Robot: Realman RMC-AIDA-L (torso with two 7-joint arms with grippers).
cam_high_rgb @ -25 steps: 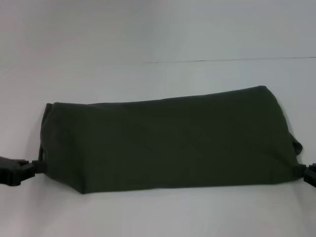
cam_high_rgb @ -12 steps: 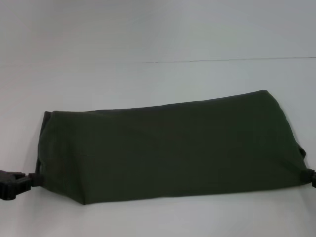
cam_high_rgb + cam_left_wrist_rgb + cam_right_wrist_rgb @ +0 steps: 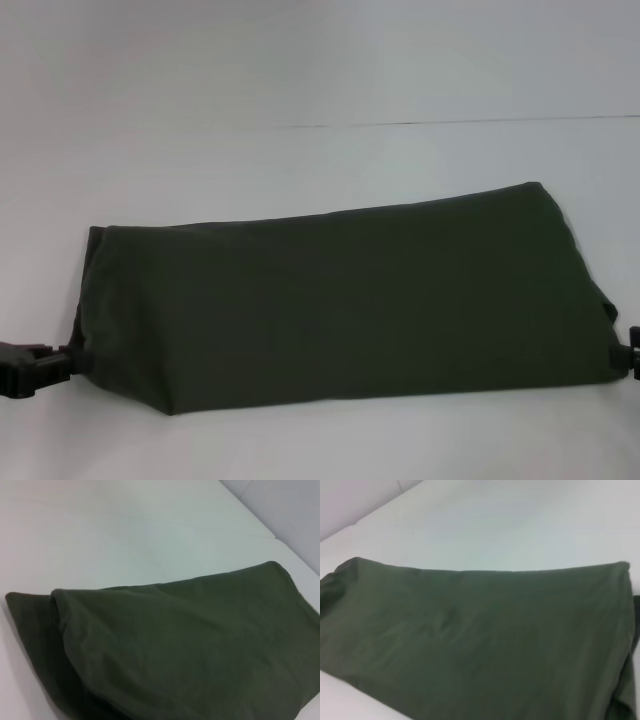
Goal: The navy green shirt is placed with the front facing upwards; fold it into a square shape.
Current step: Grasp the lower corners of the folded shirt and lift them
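Observation:
The navy green shirt (image 3: pixel 340 300) shows only its plain dark green side, doubled over into a long band across the white table (image 3: pixel 300 170). It is lying between my two grippers. My left gripper (image 3: pixel 66 362) pinches the band's near left corner, shut on the cloth. My right gripper (image 3: pixel 630 352) is letting go of the near right corner at the frame's edge, mostly cut off. In the left wrist view the shirt (image 3: pixel 190 645) lies in two layers, with a lower layer sticking out at one end. The right wrist view shows the shirt (image 3: pixel 470 640) as a smooth sheet. No lettering shows.
The white table runs far behind the shirt to a thin seam line (image 3: pixel 450 122). A strip of bare table (image 3: pixel 350 440) lies between the shirt's near edge and me. Nothing else stands on the surface.
Both grippers have drawn the shirt's near edge toward me and lower in the head view. The right gripper has slid further out of the frame. The far fold sank slightly.

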